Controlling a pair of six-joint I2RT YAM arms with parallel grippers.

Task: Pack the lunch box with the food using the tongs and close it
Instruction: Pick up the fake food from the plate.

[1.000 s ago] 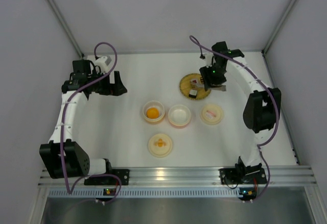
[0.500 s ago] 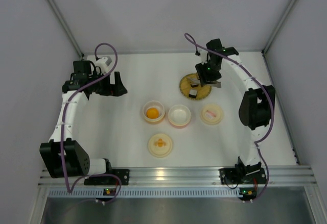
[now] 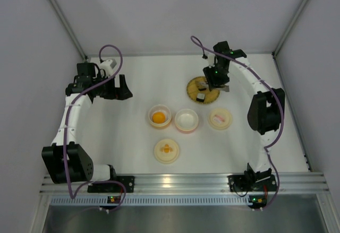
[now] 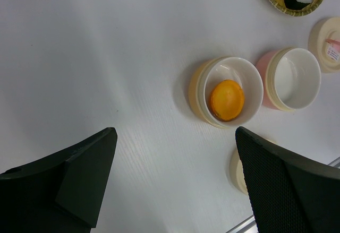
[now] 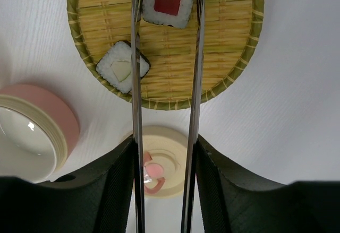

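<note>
My right gripper (image 5: 164, 148) (image 3: 215, 80) is shut on the tongs (image 5: 196, 74), one silver arm against each finger. The arms reach out over a round bamboo tray (image 5: 223, 58) (image 3: 192, 88). They straddle a sushi piece with a red centre (image 5: 168, 0), close on both sides; I cannot tell if they touch it. A second piece with a pale centre (image 5: 122, 67) lies left of the tongs. The orange ball (image 4: 226, 100) (image 3: 159, 118) sits in a yellow bowl (image 4: 199, 92). My left gripper (image 4: 175, 137) (image 3: 121, 88) hangs open over bare table at the far left, holding nothing.
An empty pink bowl (image 4: 293, 79) (image 3: 186, 120) stands right of the yellow bowl. A cream lid with a pink motif (image 5: 166, 137) (image 3: 220, 118) lies near the tray. Another cream lid (image 3: 167, 150) lies nearer the arm bases.
The right gripper has moved a little left and farther out over the bamboo tray, and the tongs' arms have drawn closer together. The left arm has not moved.
</note>
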